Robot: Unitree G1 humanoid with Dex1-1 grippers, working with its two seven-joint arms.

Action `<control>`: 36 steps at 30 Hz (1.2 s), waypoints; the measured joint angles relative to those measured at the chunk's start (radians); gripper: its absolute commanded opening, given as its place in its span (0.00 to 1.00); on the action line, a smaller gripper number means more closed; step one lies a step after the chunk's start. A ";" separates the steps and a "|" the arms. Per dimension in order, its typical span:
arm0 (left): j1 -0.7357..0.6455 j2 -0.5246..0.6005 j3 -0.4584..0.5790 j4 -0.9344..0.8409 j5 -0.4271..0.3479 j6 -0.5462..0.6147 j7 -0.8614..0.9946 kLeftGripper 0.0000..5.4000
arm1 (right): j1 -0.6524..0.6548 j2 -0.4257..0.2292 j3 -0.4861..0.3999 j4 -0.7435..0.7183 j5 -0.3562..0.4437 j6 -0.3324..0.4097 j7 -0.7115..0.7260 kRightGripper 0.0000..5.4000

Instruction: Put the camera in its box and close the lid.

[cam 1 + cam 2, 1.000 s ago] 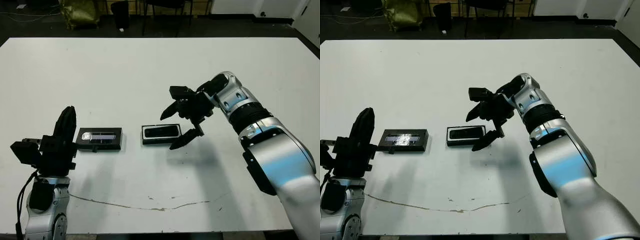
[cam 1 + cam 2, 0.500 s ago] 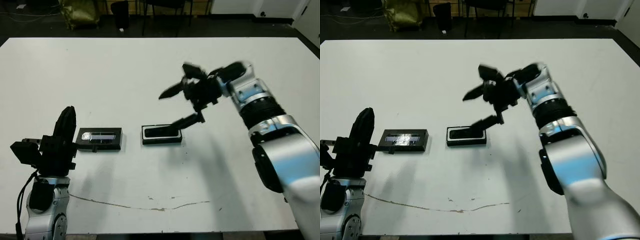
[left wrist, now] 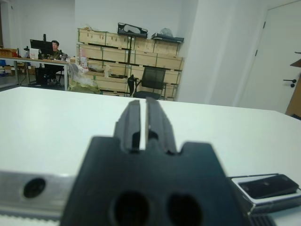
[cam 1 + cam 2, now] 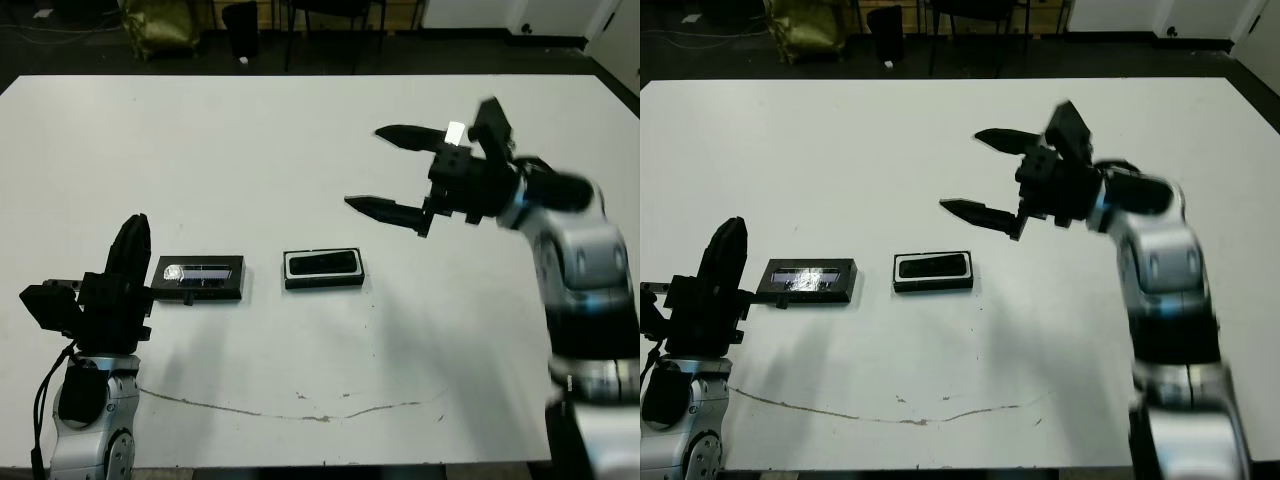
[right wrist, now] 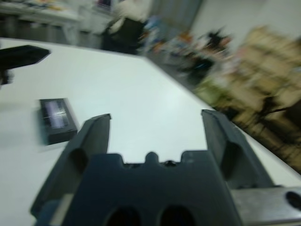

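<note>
The camera (image 4: pixel 324 264), a slim black bar, lies inside the white-lined box (image 4: pixel 323 283) near the table's middle. To its left the lid (image 4: pixel 198 277) lies flat on the table, apart from the box, its silver mark at the left end. My right gripper (image 4: pixel 366 167) hangs open and empty in the air, above and to the right of the box. My left gripper (image 4: pixel 132 243) points forward just left of the lid, shut with nothing in it. The left wrist view shows the box and camera (image 3: pixel 267 186) to the right of my shut gripper (image 3: pixel 153 120).
A long thin crack or line (image 4: pixel 280 406) runs across the white table (image 4: pixel 250 150) near its front edge. Chairs and bags stand on the dark floor beyond the far edge. The blurred right wrist view shows the lid (image 5: pixel 56 117).
My right gripper has lifted off the box and swung up and to the right, still open. The camera stays in the box. The left arm and the lid have not moved.
</note>
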 measured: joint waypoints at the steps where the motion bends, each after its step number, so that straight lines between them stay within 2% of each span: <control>1: 0.000 0.000 0.000 0.001 0.000 0.000 0.000 0.00 | 0.036 0.010 0.014 -0.019 -0.022 -0.057 -0.041 0.64; 5: 0.001 0.000 0.001 0.000 -0.001 0.000 0.001 0.00 | 0.137 0.020 0.099 -0.009 -0.210 -0.353 -0.215 0.47; 7: 0.001 0.000 0.002 0.001 0.000 -0.001 0.000 0.00 | 0.167 0.021 0.139 0.029 -0.279 -0.458 -0.279 0.38; 11: 0.001 0.000 0.002 0.001 -0.001 -0.001 -0.001 0.00 | 0.198 0.027 0.203 0.119 -0.373 -0.583 -0.377 0.22; 15: 0.002 0.000 0.002 0.000 0.000 -0.001 -0.001 0.00 | 0.193 0.029 0.239 0.166 -0.435 -0.633 -0.439 0.04; 16: 0.001 0.000 0.002 0.000 0.000 -0.001 -0.001 0.00 | 0.192 0.029 0.247 0.173 -0.444 -0.635 -0.445 0.00; 19: -0.001 0.000 0.002 0.001 0.001 -0.002 -0.001 0.00 | 0.177 0.026 0.270 0.185 -0.458 -0.633 -0.443 0.00; 22: -0.003 0.000 0.002 0.001 0.000 -0.002 -0.001 0.00 | 0.161 0.025 0.287 0.186 -0.484 -0.585 -0.437 0.00; 26: -0.003 0.000 0.002 0.001 -0.001 -0.001 -0.001 0.00 | 0.152 0.034 0.303 0.168 -0.554 -0.463 -0.438 0.00; 32: -0.005 0.000 0.001 0.003 0.000 -0.001 -0.001 0.00 | 0.118 0.071 0.320 0.127 -0.626 -0.227 -0.425 0.00; 36: -0.005 0.000 0.001 0.002 0.008 -0.001 0.003 0.00 | 0.083 0.078 0.325 0.128 -0.629 -0.144 -0.408 0.00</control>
